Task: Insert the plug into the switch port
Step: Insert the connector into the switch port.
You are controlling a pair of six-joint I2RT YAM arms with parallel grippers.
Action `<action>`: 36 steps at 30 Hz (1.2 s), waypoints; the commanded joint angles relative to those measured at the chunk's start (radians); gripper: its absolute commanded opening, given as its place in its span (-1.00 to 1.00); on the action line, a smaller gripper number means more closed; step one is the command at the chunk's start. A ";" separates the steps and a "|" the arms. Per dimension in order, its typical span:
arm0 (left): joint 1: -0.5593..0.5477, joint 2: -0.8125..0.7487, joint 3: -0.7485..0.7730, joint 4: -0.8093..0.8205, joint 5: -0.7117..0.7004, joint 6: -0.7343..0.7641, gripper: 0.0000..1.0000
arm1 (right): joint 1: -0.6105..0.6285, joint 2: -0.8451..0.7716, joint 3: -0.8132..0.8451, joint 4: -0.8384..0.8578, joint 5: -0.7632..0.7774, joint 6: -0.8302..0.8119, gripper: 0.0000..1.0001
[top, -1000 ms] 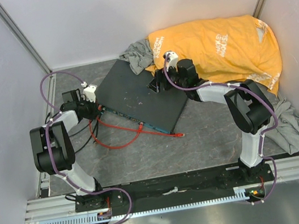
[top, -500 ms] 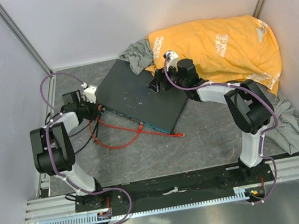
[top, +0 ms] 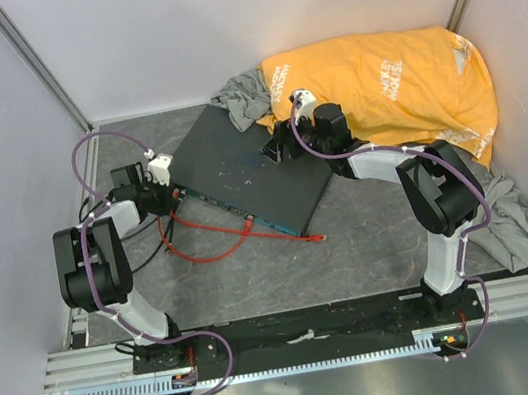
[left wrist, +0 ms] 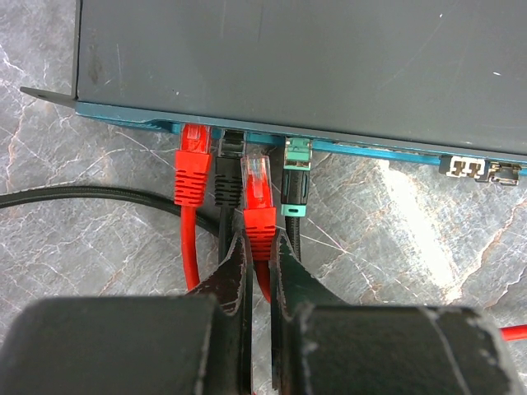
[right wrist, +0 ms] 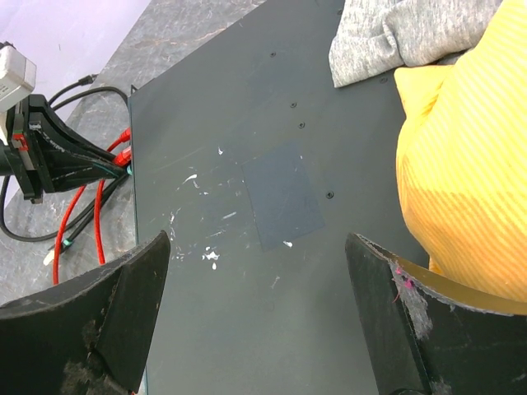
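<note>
Left wrist view has the action. The left end effector [left wrist: 261, 240] is pinching the plug [left wrist: 258, 193] by its red boot, fingers pressed in from both sides. The clear tip points up-frame at the switch [left wrist: 288, 58].

The plug sits in the gap between a seated black plug [left wrist: 230, 169] and a green-tipped one [left wrist: 296, 177]. Its nose is just short of the blue-green front edge (touching or not, I can't tell from here). The port [left wrist: 264, 138] I'd judge it's bound for lies dead ahead, between those two neighbours, though the socket itself is hard to make out.

The plug's long axis runs along the fingers' line, close to square with the edge, with perhaps a slight lean left at the tip. So the coming move looks like a straight push forward, maybe with a small twist to true it up.

The cable [top: 215, 254] loops slack across the counter [left wrist: 74, 263], so I see no tug to fight.

Over on the right wrist view, the right end effector [right wrist: 259, 304] is spread wide above the switch's dark lid. It holds nothing and is well apart from the ports. The left arm is clearly the nearer one.
</note>
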 commanded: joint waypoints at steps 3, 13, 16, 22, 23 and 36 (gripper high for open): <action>0.015 -0.038 0.014 0.050 0.016 0.063 -0.97 | -0.004 -0.013 -0.006 0.065 -0.025 0.006 0.89; 0.012 0.006 0.062 -0.002 0.022 0.072 -0.97 | -0.005 -0.010 -0.005 0.065 -0.024 0.006 0.89; 0.004 0.006 0.062 -0.002 0.024 0.083 -0.97 | -0.005 -0.010 -0.005 0.065 -0.024 0.005 0.90; -0.002 0.026 0.083 -0.028 0.022 0.089 -0.97 | -0.005 -0.010 -0.006 0.068 -0.025 0.008 0.89; -0.005 0.029 0.085 -0.030 0.019 0.090 -0.97 | -0.004 -0.012 -0.006 0.067 -0.025 0.008 0.89; -0.014 0.049 0.108 -0.056 0.027 0.107 -0.97 | -0.005 -0.009 -0.005 0.068 -0.025 0.006 0.89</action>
